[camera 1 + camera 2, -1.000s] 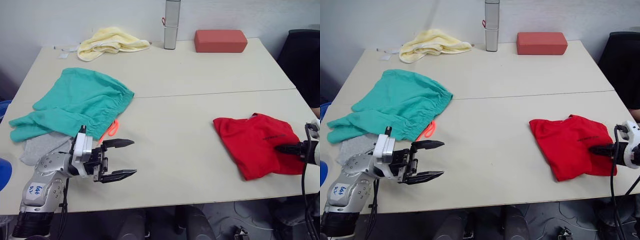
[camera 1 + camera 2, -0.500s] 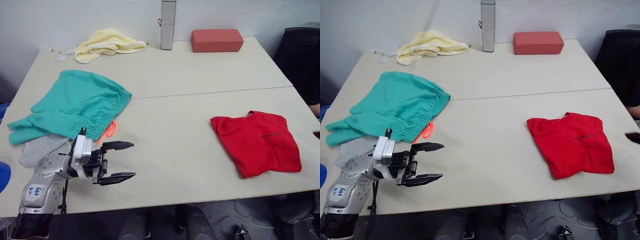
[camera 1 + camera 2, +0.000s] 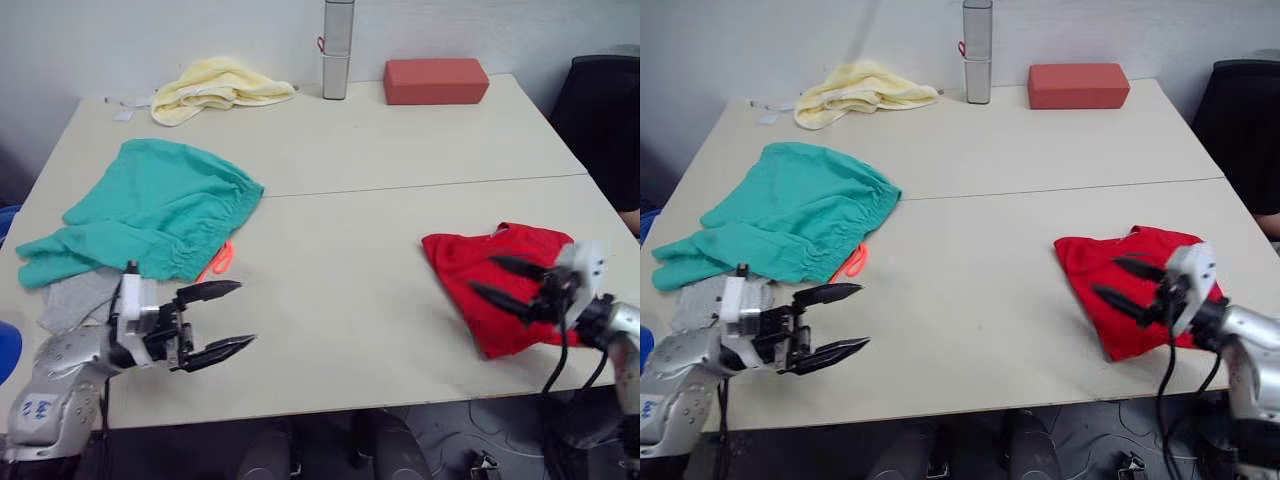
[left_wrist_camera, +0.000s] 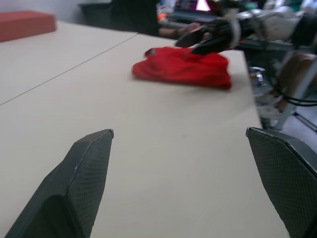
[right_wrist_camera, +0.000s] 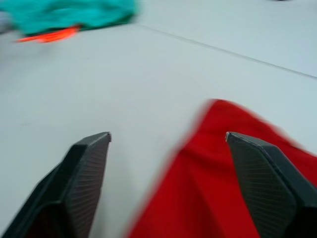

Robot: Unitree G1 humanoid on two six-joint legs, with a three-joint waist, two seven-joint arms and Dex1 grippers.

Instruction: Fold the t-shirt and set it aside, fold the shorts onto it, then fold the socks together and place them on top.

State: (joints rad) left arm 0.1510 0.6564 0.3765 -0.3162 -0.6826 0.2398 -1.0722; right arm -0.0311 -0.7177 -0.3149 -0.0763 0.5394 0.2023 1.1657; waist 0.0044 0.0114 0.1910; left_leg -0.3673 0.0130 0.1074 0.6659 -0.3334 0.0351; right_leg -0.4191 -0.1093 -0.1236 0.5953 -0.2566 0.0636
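The red t-shirt [image 3: 450,258] lies folded near the table's front right. My right gripper [image 3: 487,277] hovers open over its near half, fingers pointing left with nothing between them. The teal shorts [image 3: 150,205] are spread at the left, their orange drawstring [image 3: 222,260] trailing onto the table. The grey socks [image 3: 75,298] poke out from under the shorts' front edge. My left gripper [image 3: 243,313] is open and empty just above the table, in front of the shorts and to the right of the socks.
At the table's far edge lie a pale yellow towel [image 3: 215,85], a clear plastic container and a brick-red block [image 3: 436,80]. A black chair [image 3: 605,110] stands off the right side. A seam [image 3: 420,185] crosses the tabletop.
My right gripper left the t-shirt's right edge, moved almost out of sight, and is now back over the shirt, open. The left gripper drew back a little to the left.
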